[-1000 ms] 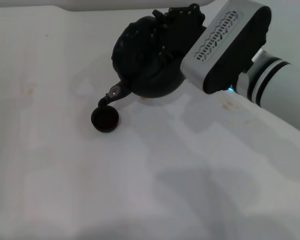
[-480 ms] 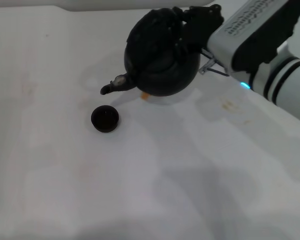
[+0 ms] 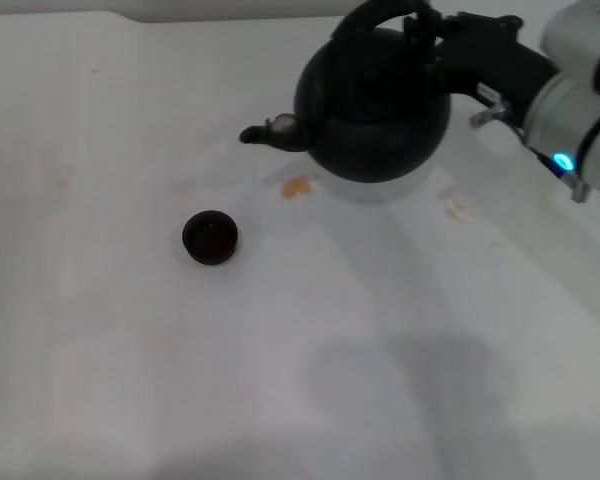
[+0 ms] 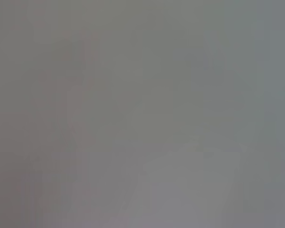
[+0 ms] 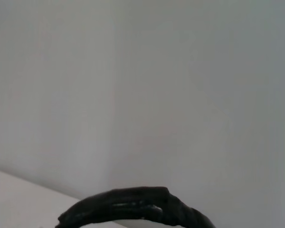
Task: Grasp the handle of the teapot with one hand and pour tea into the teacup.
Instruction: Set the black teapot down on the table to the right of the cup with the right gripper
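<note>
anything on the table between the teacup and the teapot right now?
Head view: mostly bare white table between teacup and teapot; only a small orange stain lies there, below the spout.

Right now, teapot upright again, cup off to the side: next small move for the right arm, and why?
Probably lower the teapot onto the table and release. It sits level, spout toward the teacup, with the right gripper on the handle.
</note>
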Tool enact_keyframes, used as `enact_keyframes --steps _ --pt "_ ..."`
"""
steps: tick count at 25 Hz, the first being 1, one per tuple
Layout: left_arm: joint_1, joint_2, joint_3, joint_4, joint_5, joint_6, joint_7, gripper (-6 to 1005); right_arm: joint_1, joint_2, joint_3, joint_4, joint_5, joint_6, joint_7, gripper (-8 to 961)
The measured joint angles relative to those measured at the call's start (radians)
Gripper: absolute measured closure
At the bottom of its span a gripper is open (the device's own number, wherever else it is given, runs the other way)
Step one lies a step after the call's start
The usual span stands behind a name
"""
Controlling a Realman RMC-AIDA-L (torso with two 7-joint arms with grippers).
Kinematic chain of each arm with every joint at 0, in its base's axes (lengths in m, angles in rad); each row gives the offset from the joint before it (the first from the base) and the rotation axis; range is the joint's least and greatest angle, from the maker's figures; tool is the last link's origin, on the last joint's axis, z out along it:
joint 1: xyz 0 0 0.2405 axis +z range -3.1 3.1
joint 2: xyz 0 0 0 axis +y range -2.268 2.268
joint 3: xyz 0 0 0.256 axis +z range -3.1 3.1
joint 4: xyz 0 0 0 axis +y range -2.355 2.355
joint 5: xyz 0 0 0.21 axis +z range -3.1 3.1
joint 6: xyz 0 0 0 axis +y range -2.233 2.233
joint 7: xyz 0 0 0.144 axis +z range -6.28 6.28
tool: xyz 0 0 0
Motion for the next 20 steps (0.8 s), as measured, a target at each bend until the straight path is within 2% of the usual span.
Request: enact_keyframes --steps 8,20 --pt "-0.002 0.000 0.000 0.000 -0.001 -0.001 0.000 167 -0.090 0.000 0.091 0.004 0.100 -0.103 0.000 796" --pt "-0.003 0.002 0.000 0.000 0.000 -0.002 0.000 166 -0.164 -0.002 0.109 0.035 0.149 -0.112 -0.001 797"
